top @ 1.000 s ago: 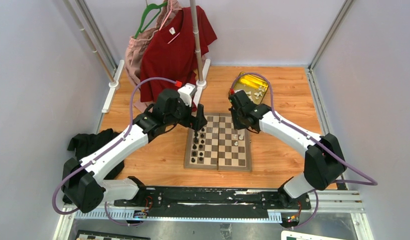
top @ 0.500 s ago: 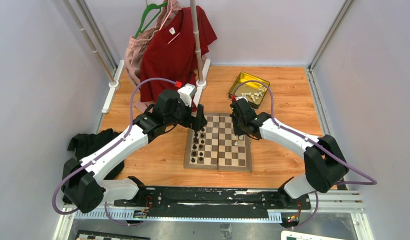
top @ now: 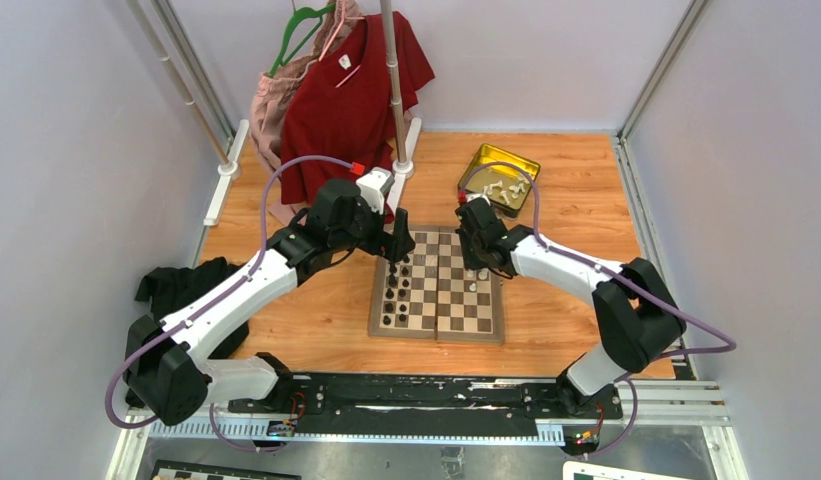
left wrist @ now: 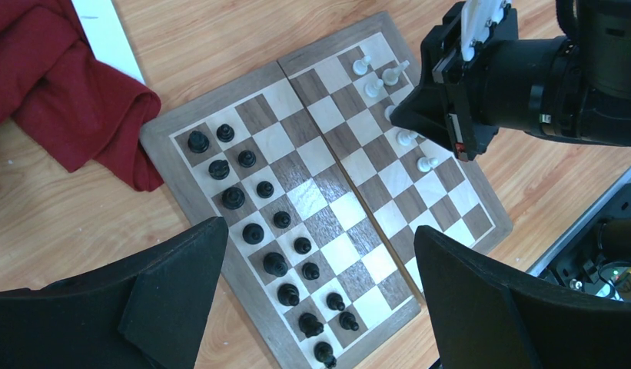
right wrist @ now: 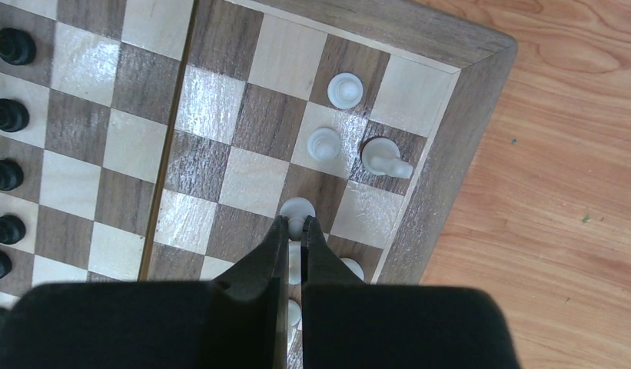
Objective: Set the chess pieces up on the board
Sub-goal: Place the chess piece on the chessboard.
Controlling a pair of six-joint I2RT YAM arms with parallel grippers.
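The board (top: 446,312) lies mid-table. Several white pieces (top: 477,277) stand along its right side, and black pieces (top: 393,292) fill two columns on its left. My right gripper (top: 473,262) is low over the far right squares. In the right wrist view it (right wrist: 295,223) is shut on a white pawn (right wrist: 297,207) that sits on a dark square of the board (right wrist: 243,115). Two more pawns (right wrist: 324,144) and a tipped-looking white piece (right wrist: 385,158) stand just beyond. My left gripper (top: 399,252) hangs open and empty above the black pieces (left wrist: 273,264); its own view shows it (left wrist: 320,234) wide open.
A gold tin (top: 483,160) with more white pieces (top: 503,187) sits behind the board to the right. A red shirt (top: 351,100) and pink clothes hang on a rack pole (top: 393,90) at the back left. A black cloth (top: 181,285) lies on the left.
My right gripper has come down a little over the board's far right squares, still shut on the pawn. The left arm has not moved.
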